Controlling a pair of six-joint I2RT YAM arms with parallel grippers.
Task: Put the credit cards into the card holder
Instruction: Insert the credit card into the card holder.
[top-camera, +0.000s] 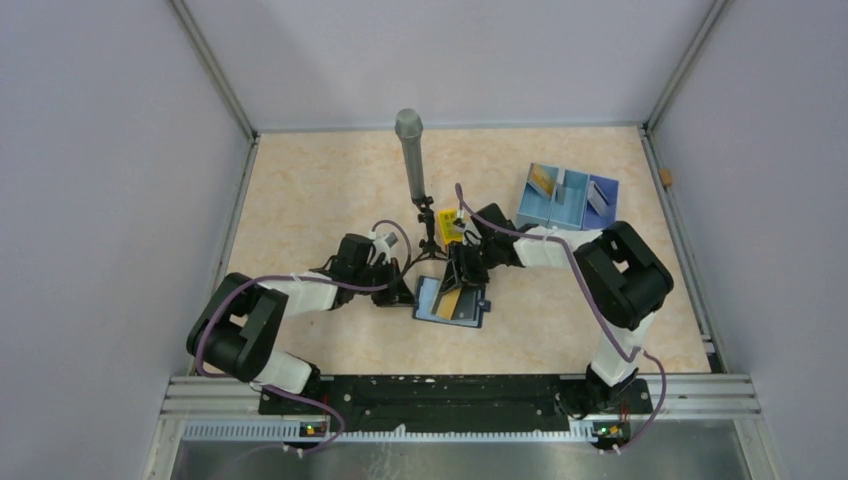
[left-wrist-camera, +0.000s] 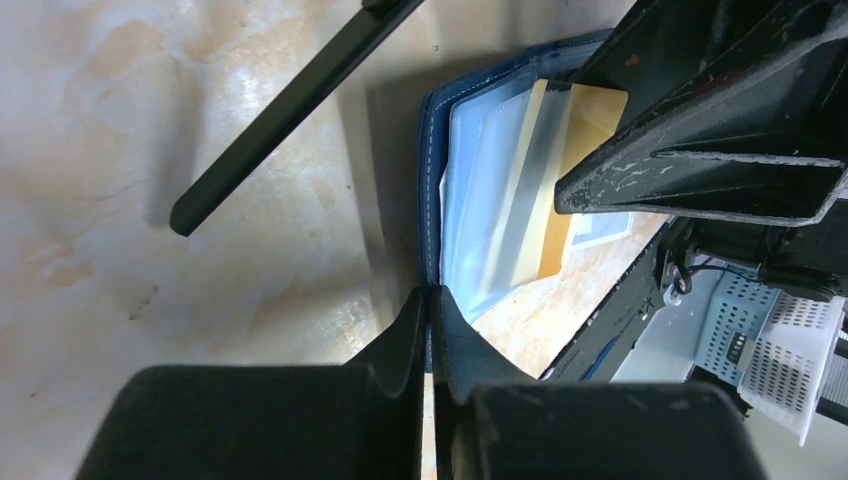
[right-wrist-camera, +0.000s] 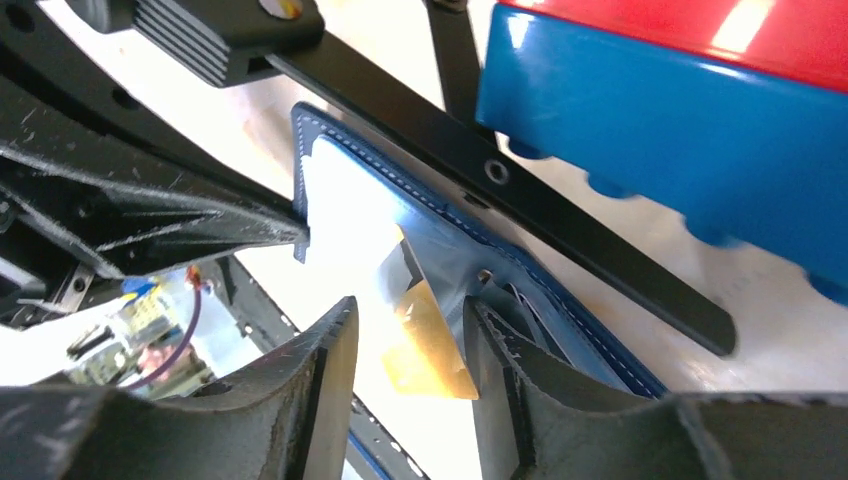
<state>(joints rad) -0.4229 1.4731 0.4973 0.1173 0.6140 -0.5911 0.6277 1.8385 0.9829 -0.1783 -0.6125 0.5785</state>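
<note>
My left gripper (left-wrist-camera: 430, 300) is pinched shut on the left edge of the navy-blue folding card holder (left-wrist-camera: 432, 180), which lies open at centre. A gold plastic credit card (right-wrist-camera: 430, 350) sits partly inside its clear sleeve. The right gripper (right-wrist-camera: 410, 308) straddles that card, jaws apart, apparently not squeezing it.

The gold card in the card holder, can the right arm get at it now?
Probably yes: the right gripper is open astride the gold card, with nothing between, while the left gripper pins the edge of the card holder.
</note>
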